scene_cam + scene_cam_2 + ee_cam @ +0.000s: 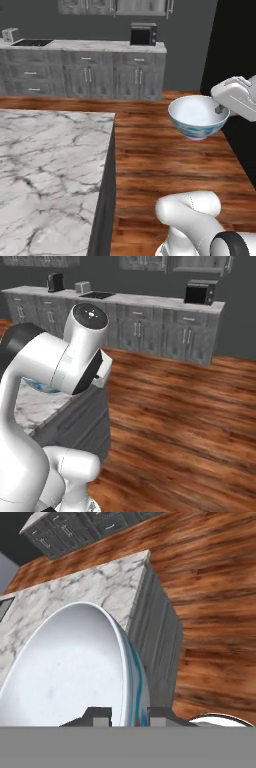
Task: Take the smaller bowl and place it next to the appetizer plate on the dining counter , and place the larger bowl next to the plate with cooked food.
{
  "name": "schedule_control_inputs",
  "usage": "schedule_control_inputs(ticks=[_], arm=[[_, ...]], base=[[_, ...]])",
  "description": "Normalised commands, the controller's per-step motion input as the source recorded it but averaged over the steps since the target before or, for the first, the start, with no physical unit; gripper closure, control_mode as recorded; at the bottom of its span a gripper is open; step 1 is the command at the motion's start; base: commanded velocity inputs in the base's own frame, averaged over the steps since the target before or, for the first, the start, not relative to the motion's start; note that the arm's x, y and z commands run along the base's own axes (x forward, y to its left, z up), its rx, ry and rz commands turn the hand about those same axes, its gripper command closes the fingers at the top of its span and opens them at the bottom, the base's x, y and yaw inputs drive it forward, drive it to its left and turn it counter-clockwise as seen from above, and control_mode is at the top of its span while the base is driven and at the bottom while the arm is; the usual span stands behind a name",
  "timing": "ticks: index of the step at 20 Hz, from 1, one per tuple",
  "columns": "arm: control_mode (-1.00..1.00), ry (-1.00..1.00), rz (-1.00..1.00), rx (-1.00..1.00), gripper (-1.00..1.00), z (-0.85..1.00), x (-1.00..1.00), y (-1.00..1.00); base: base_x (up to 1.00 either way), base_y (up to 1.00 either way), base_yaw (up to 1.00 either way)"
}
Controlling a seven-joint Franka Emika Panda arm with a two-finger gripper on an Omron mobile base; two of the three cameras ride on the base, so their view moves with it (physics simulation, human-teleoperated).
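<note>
My gripper (220,109) is shut on the rim of the larger bowl (197,117), a wide white bowl with a teal swirl outside. The bowl hangs in the air over the wood floor, to the right of the dining counter (50,165) and apart from it. In the hand view the bowl (65,672) lies on its side with its rim between the two fingertips of my gripper (131,714), and the marble counter top (75,592) is beyond it. In the right base view a teal sliver of the bowl (41,387) peeks from behind the arm. The smaller bowl, the appetizer plate and the plate with cooked food are out of view.
Dark grey wall cabinets run along the back with a microwave (143,34) and a cooktop (31,43). Wood floor (165,165) lies between them and the counter. A tall black block (235,60) stands close behind the hand on the right.
</note>
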Motion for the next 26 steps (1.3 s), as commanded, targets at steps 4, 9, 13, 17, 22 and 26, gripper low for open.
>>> schedule_control_inputs(ticks=[4, 9, 13, 17, 22, 26], arm=[[1.0, 0.0, 0.0, 0.0, 1.0, 0.0, 0.0, 0.0], [1.0, 0.0, 0.0, 0.0, 1.0, 0.0, 0.0, 0.0], [1.0, 0.0, 0.0, 0.0, 1.0, 0.0, 0.0, 0.0], [1.0, 0.0, 0.0, 0.0, 1.0, 0.0, 0.0, 0.0], [1.0, 0.0, 0.0, 0.0, 1.0, 0.0, 0.0, 0.0], [1.0, 0.0, 0.0, 0.0, 1.0, 0.0, 0.0, 0.0]], base=[[-1.0, 0.29, -0.17], [-1.0, 0.34, -0.08], [-1.0, 0.38, -0.01], [-1.0, 0.38, 0.0], [-1.0, 0.45, 0.0], [-1.0, 0.55, 0.0]])
